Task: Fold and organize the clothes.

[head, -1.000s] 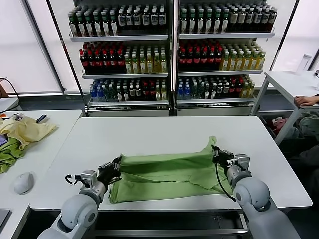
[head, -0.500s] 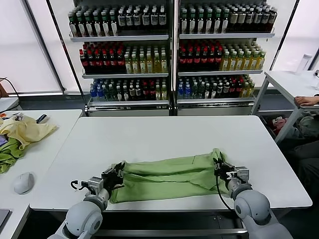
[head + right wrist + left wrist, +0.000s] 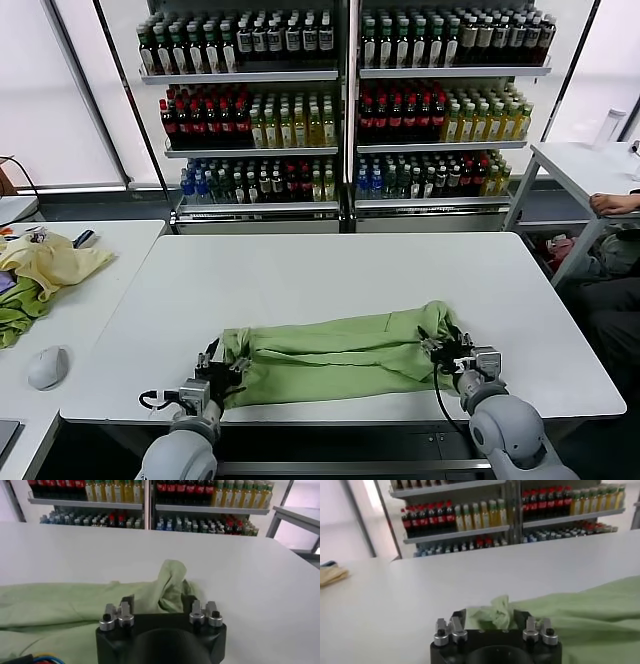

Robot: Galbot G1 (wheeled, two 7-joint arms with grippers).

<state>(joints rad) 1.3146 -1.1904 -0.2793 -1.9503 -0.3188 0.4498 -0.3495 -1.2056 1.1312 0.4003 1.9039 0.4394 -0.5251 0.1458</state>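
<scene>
The light green shirt (image 3: 335, 355) lies bunched along the white table's (image 3: 330, 270) near edge. The left gripper (image 3: 222, 368) is open at one end, the right gripper (image 3: 447, 348) is open at the other

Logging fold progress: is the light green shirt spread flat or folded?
Folded: the light green shirt lies doubled into a narrow band between the left gripper and right gripper.

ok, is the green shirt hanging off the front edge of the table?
No. In the head view the green shirt lies wholly on the white table, bunched between the left gripper and right gripper.
</scene>
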